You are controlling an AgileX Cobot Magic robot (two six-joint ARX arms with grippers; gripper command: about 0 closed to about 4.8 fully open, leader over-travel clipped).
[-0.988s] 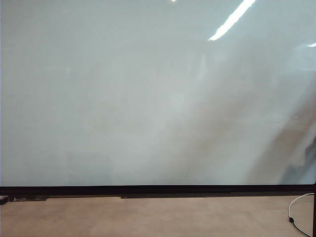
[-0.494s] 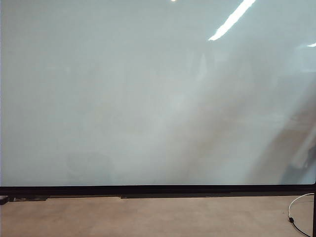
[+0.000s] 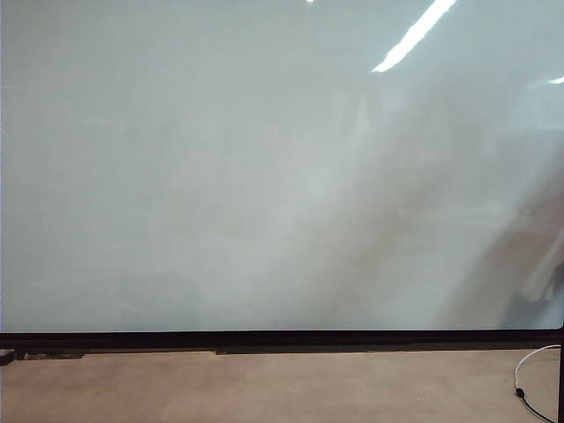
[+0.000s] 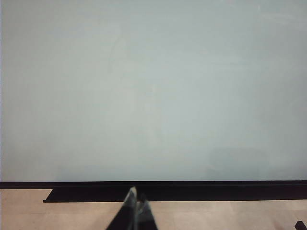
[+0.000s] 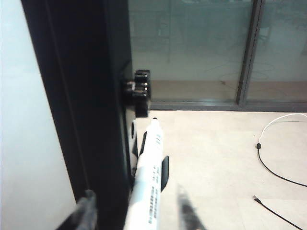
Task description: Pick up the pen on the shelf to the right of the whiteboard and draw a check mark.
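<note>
Beside the whiteboard's (image 5: 19,120) black frame, off its right edge, the right end effector (image 5: 136,213) has been narrowing its jaws around the pen (image 5: 146,182). Its two blurred dark fingers flank the barrel with visible gaps, so no grip is made yet; I judge the pick-up is about to complete. The pen is a slim white cylinder with black print and a dark pointed tip, sitting in black shelf clips (image 5: 164,173). Nothing has changed on the whiteboard (image 3: 220,176), a glossy, pale, unmarked sheet. The left end effector (image 4: 135,211) points at the board, its tips together.
</note>
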